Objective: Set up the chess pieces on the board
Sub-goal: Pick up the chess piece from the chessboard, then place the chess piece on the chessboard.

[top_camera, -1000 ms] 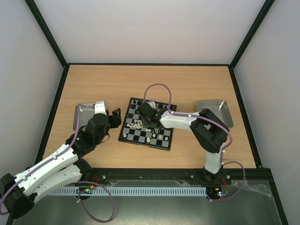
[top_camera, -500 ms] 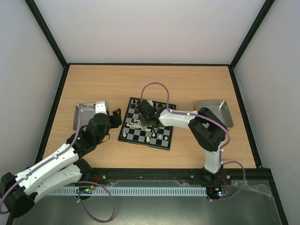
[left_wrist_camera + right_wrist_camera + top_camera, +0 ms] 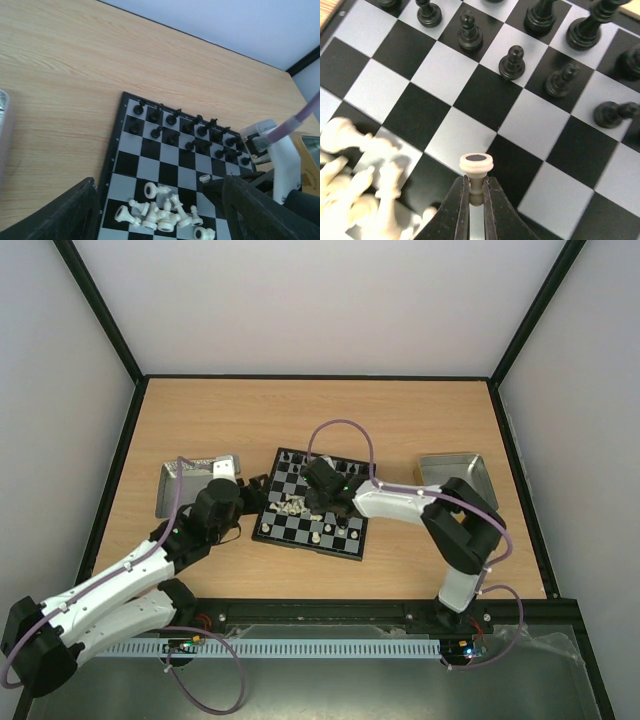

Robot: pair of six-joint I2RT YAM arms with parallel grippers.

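Cream-white chess piece (image 3: 476,164) pinched in right tool (image 3: 476,192) above board (image 3: 481,96)

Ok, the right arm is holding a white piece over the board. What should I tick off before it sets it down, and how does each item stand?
1. Grip: right gripper is shut on the white piece, by its stem. Ok.
2. Which way up the piece is held: cannot tell.
3. Landing spot: the board squares around the piece are bare. Ok.
4. The white heap lies close beside the fingers, apart from them. Ok, but tight.
5. The black pieces stand well ahead of the held piece. Ok.
6. The left gripper is open at the board's left edge, apart from the right arm. Ok.
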